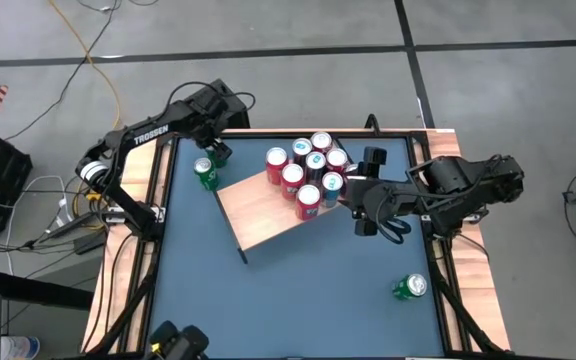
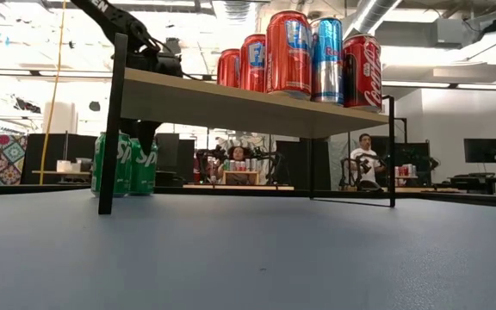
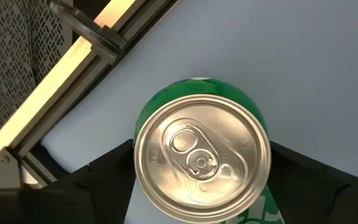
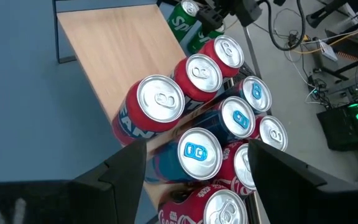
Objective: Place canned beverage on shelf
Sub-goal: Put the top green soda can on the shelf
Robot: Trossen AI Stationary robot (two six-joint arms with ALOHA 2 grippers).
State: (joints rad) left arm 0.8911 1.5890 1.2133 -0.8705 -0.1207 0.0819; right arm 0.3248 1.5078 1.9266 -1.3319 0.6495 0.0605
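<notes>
Green can (image 1: pixel 206 173) stands upright on the blue tabletop (image 1: pixel 298 290), just off the shelf's 9 o'clock corner, near the table's far-left edge. Left gripper (image 1: pixel 214 150) sits over it from above; in the left wrist view the dark fingers (image 3: pixel 92 177) flank the can (image 3: pixel 202 167) on both sides, close to its wall. Can't tell if they're pinching yet or only straddling, prob. mid-closing. Straddle from the top makes sense: leaves the can's base free for a straight lift, then a carry over to the board.

Shelf (image 1: pixel 263 210) is a light wood board on thin black legs, turned at an angle. Its 1–3 o'clock end is packed w/ a cluster of red and blue cans (image 1: pixel 308 175); the 7–9 o'clock half is bare wood, so that's the open room for the drop. Low view shows the board (image 2: pixel 231 103) sits well above the tabletop, so the can needs to clear the edge before going sideways.

Right gripper (image 1: pixel 353 195) hangs at the cluster's 3 o'clock side, fingers (image 4: pixel 126 168) spread, holding nothing, around the nearest cans w/o gripping. Looks parked, but close enough to knock a can if it swings.

3rd green can (image 1: pixel 409 288) stands at table's 4 o'clock, well apart, right arm's side. Tight spot: table rail just beside the left can, little room toward 9 o'clock.
</notes>
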